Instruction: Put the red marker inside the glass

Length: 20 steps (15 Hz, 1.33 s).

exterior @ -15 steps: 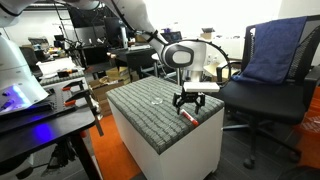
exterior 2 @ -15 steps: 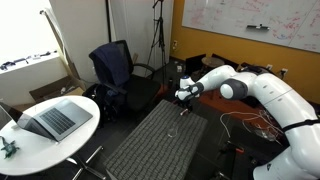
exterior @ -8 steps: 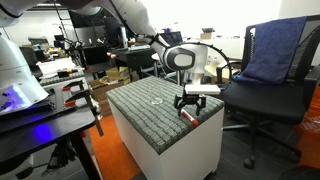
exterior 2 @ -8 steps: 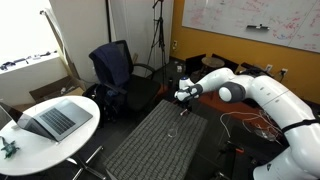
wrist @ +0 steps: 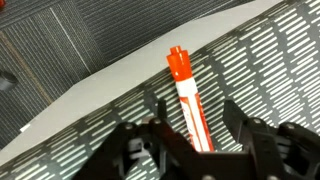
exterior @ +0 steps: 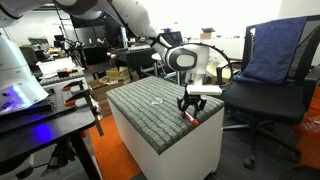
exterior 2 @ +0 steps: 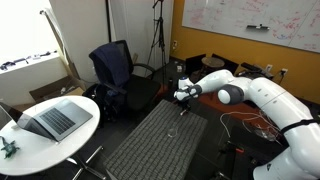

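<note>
Grey ribbed table [wrist: 270,65] under me; my jaws stand released astride the red marker [wrist: 188,98], its lower end hidden; glass [exterior: 155,100] barely discernible.

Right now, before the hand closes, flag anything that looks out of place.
The red marker lies right at the edge of the grey tabletop, its capped end reaching the rim, so a nudge might tip it off. The open hand straddles it. The glass sits farther in, apart from both.
</note>
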Tool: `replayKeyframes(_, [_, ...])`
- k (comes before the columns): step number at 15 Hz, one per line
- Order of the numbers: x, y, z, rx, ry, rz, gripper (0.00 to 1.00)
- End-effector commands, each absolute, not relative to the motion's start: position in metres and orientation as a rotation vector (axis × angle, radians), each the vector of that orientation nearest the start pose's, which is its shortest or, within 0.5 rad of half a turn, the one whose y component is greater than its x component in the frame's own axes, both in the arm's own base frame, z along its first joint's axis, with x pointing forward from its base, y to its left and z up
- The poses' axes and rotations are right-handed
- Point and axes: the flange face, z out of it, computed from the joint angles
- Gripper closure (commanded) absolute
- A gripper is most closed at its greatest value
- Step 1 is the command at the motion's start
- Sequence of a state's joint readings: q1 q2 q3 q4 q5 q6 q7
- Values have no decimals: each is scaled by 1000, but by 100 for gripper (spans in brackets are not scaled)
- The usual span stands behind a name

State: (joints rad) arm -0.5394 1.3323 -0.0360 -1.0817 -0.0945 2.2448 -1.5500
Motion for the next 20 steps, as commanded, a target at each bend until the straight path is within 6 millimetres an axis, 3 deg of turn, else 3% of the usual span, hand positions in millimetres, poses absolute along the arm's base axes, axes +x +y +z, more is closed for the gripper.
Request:
replayKeyframes(1, [608,-388,-24,-2597,-1543,264,71])
replayKeyframes(5, [611,-389,-23,-2608,-1548,264,99])
replayKeyframes(12, [614,-387,5,-2661,-1534,251,95])
replayKeyframes(20, [620,-387,65,-2757,-1518,199,95])
